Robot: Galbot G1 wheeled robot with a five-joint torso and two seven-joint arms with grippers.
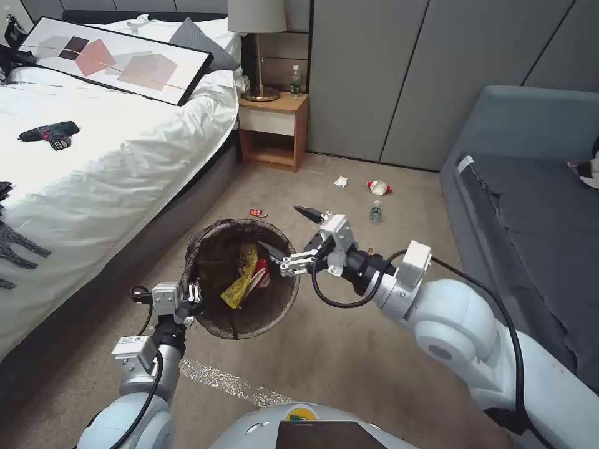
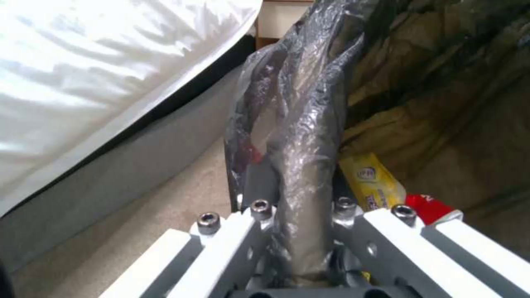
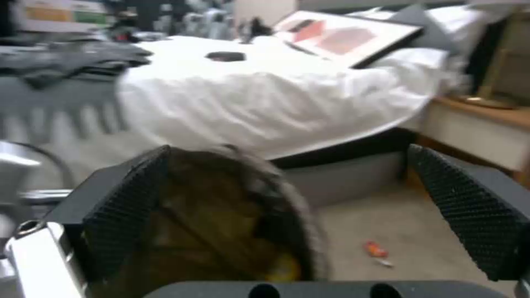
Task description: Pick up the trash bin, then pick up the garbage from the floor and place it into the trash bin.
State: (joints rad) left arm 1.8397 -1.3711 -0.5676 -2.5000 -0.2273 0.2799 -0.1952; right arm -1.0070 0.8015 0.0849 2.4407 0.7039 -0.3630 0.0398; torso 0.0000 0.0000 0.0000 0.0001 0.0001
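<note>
Trash bin [image 1: 240, 280] held off the floor, tilted, left gripper [image 1: 192, 298] clamped on its bagged rim [image 2: 309, 136]. Yellow wrapper [image 1: 242, 277] and red-and-white piece [image 1: 262, 274] inside. Right gripper [image 1: 292, 234] empty, jaws spread, just beside the bin's far rim. Tissue [image 1: 340, 181], cup [image 1: 379, 188], bottle [image 1: 375, 212], red wrapper [image 1: 257, 213] lie on carpet.

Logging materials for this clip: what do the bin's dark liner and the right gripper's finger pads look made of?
The trash bin's dark liner looks like thin glossy plastic film, wrinkled and glinting. The right gripper has black finger pads with a dotted texture, probably rubber.
</note>
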